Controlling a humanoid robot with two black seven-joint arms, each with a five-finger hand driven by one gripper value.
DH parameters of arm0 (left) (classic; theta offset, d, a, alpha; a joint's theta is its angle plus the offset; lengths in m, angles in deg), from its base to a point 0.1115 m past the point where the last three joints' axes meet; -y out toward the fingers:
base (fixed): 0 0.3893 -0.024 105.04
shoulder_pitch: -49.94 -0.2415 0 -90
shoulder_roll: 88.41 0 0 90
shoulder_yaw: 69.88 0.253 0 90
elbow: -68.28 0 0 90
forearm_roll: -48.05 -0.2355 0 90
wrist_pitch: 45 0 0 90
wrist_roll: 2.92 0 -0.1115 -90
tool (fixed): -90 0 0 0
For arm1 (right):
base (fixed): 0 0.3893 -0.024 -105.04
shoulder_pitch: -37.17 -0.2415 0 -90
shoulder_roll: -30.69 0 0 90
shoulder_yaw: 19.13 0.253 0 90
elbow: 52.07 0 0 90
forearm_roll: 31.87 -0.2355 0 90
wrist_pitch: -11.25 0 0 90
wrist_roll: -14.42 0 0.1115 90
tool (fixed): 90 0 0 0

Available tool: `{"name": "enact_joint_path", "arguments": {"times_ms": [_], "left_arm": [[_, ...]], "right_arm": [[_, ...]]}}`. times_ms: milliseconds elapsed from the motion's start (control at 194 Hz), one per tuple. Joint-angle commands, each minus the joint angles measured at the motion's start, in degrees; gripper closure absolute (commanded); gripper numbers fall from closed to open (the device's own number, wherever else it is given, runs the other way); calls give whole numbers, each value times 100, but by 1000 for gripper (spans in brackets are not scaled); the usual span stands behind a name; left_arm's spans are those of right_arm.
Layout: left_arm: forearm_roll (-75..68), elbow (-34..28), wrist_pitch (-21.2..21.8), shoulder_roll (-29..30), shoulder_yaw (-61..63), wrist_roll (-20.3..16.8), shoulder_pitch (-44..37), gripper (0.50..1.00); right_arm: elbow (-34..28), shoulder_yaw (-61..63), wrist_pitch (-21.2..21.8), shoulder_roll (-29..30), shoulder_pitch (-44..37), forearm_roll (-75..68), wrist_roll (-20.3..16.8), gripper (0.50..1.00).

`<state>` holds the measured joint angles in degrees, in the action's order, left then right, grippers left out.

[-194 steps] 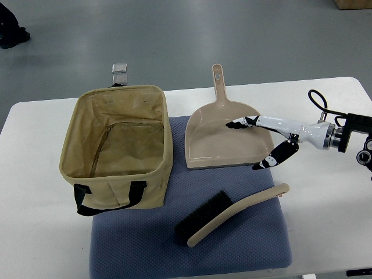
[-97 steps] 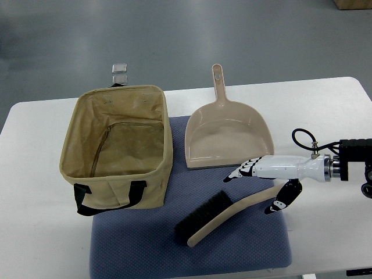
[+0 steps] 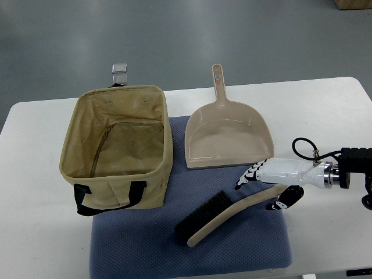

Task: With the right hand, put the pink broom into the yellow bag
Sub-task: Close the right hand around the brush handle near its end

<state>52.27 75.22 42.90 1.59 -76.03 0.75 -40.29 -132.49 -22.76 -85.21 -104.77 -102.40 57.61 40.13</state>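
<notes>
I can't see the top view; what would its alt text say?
A white right robot hand hovers open over the handle of a pink broom lying on a blue mat. A yellow bag and a dustpan are behind.

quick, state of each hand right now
Left hand: not in view.
Right hand: open, fingers spread over the handle end of the broom, not gripping it yet.

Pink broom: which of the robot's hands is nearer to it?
Right. The right hand hovers over the handle end of the pink broom, fingers spread, not clearly gripping. The left hand is out of view.
</notes>
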Motion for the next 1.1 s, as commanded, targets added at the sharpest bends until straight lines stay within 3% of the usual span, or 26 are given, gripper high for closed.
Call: {"name": "enact_joint_path", "arguments": {"times_ms": [0, 196, 294, 515, 923, 1093], "left_arm": [[0, 0, -1, 0, 0, 1, -3, 500], [0, 0, -1, 0, 0, 1, -3, 500], [0, 0, -1, 0, 0, 1, -3, 500], [0, 0, -1, 0, 0, 1, 5, 500], [0, 0, -1, 0, 0, 1, -3, 500], [0, 0, -1, 0, 0, -7, 5, 500]], "right_arm": [[1, -76, -57, 11, 0, 44, -4, 697], [10, -146, -268, 37, 9, 193, -241, 711], [18, -181, -356, 37, 0, 211, -294, 752], [45, -190, -435, 20, 0, 299, -355, 997], [194, -146, -1244, -42, -185, 184, -329, 1000], [194, -93, -1437, -358, -492, 35, -259, 1000]]}}
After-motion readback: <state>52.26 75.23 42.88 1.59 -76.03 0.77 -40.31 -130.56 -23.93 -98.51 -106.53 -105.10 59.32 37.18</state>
